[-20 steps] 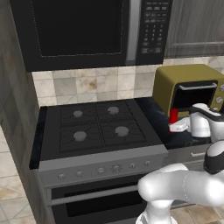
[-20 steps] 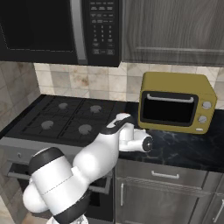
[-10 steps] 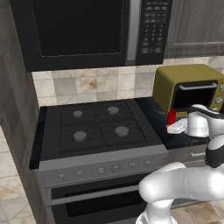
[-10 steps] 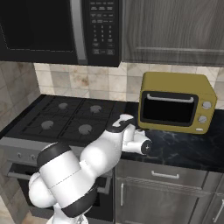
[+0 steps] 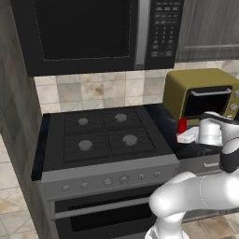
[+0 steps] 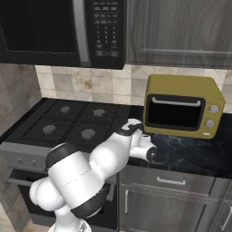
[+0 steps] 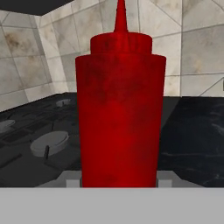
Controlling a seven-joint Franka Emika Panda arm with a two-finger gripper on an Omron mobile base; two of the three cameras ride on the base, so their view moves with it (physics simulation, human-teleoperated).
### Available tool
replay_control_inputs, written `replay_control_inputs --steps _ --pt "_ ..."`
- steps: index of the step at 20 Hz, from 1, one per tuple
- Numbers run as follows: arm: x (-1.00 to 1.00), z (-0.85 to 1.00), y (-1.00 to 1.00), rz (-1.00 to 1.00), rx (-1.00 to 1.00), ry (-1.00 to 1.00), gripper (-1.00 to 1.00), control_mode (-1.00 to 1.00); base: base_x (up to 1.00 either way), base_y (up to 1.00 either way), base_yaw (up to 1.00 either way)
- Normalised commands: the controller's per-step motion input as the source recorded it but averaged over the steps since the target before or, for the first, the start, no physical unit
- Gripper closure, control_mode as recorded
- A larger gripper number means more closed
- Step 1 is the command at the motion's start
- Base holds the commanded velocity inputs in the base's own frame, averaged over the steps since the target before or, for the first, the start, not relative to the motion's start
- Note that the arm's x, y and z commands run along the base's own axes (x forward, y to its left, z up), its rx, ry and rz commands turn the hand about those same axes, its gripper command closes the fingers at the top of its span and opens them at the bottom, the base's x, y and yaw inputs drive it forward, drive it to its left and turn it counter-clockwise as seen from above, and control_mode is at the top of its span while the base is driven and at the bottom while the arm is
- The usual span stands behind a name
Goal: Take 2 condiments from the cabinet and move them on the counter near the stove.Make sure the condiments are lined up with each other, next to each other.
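My claw [image 5: 181, 135] is closed around the red squeeze bottle [image 7: 119, 109], which stands upright between the fingers with its pointed cap up; in the hand view the bottle body sits square in the middle with a grey fingertip [image 7: 164, 178] showing at each lower side. From the left base view I can see a sliver of that red bottle [image 5: 182, 125] just ahead of the white hand, over the black marble-look counter [image 5: 163, 122] in the strip between the stove [image 5: 105, 135] and the olive-yellow toaster oven [image 5: 198, 93]. I cannot tell whether the bottle's base is touching the counter or just above it. From the right base view the arm's forearm and wrist cover the bottle, and the hand sits at the counter's front edge [image 6: 190, 154], just right of the cooktop [image 6: 68, 124]. Above the stove hangs the black microwave [image 5: 100, 32], and to its right the dark grey wall cabinet [image 6: 181, 31] has its door shut.
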Motion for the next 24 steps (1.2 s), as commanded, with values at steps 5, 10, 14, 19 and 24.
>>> replay_control_inputs --steps 5,10,14,19,24 --pt "0.08 -0.12 -0.07 0.0 0.0 -0.05 1.0 -1.0 0.0 0.0 0.0" --pt "0.11 -0.09 -0.03 0.0 0.0 -0.01 1.0 -1.0 0.0 0.0 0.0" --pt "0.08 -0.02 0.0 0.0 0.0 0.0 1.0 -1.0 0.0 0.0 0.0" --pt "0.12 -0.04 0.0 0.0 0.0 0.0 1.0 -1.0 0.0 0.0 0.0" --pt "0.12 -0.05 0.0 0.0 0.0 0.0 1.0 -1.0 0.0 0.0 0.0"
